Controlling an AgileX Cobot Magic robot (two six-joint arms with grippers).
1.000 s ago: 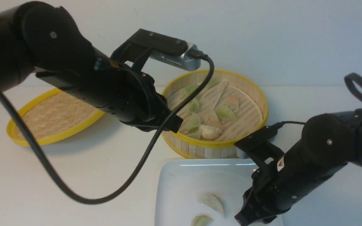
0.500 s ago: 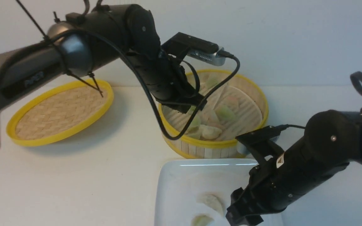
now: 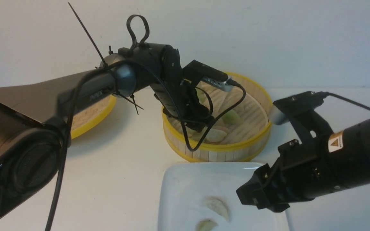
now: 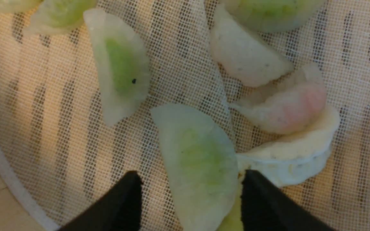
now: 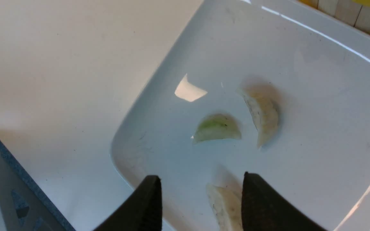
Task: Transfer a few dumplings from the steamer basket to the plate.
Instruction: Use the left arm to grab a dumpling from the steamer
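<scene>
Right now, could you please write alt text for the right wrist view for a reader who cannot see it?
The right hand, open, hangs over a white square plate with a green dumpling, a whitish dumpling beside it, and a second whitish dumpling between the hand's fingers.

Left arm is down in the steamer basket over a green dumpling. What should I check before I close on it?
1. Left tool open: ok.
2. Green dumpling between its jaws: ok.
3. Neighbours clear of the jaws: not ok; a whitish dumpling touches the green one right by one jaw.
4. Tool low enough to grip: cannot tell.
5. Right tool open and empty: ok.
6. Free room on the plate: ok; three dumplings lie on it, with bare space beside them.
</scene>
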